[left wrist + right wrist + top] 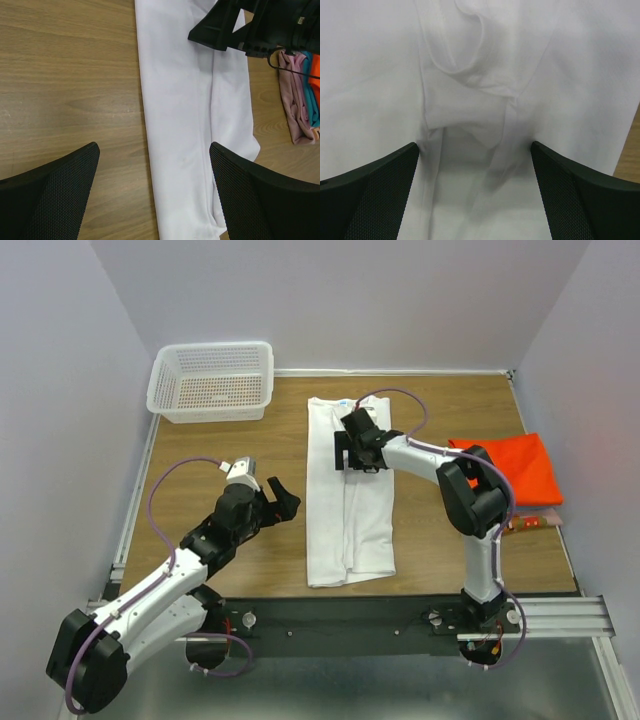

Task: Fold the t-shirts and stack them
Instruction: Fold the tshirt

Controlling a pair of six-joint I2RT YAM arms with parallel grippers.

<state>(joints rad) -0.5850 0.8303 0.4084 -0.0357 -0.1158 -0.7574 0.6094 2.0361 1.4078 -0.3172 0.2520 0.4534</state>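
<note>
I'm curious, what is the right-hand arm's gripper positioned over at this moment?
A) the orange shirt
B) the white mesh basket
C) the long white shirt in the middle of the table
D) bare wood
C: the right gripper is over the upper part of the white shirt, and white cloth almost fills its wrist view between the open jaws.

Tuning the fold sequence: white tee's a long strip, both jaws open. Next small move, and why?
Probably lower the right gripper and pinch the far end of the white t-shirt: its jaws stand open over bunched cloth there, holding nothing, and the strip is not yet folded crosswise.
</note>
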